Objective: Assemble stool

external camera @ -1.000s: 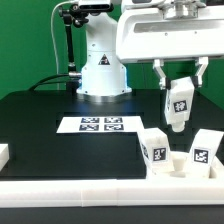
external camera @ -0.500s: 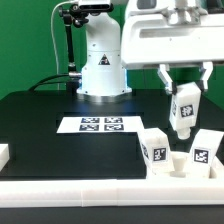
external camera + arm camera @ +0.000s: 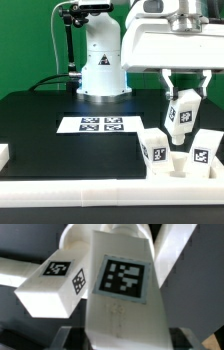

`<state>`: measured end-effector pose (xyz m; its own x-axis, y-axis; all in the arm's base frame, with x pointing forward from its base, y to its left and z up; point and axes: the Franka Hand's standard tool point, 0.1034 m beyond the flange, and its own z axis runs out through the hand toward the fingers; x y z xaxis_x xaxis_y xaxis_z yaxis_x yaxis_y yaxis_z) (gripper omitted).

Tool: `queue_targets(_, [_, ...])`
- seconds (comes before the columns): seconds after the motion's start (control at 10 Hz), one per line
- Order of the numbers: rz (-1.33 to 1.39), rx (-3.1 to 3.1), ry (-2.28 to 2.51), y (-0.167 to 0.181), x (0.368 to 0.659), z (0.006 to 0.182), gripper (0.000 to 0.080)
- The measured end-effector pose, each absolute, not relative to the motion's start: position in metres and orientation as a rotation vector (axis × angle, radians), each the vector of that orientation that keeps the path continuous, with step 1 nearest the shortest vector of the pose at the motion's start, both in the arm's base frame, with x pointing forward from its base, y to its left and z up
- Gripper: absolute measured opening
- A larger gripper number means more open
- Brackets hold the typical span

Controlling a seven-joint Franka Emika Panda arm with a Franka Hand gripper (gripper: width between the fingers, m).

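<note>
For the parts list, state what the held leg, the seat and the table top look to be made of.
The held leg: likely white plastic, matte, flat faces, crisp edges; its black-and-white tag looks printed. The seat: same matte white, probably plastic. The table top: black, dull, no glare; cloth or mat, cannot tell.

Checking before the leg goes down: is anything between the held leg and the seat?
Nothing visible. The leg hangs in the gripper over the seat, with open air beneath it. One standing leg flanks the gap on the exterior view's left, another on its right, so the fit looks tight.
</note>
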<state>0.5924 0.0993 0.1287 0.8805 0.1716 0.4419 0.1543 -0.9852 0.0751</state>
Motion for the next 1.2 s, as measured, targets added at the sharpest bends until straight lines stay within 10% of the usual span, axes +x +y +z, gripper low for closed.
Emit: queue_targets(1.2, [0.946, 2.892, 0.367, 0.091, 0.593, 0.118, 0.0324])
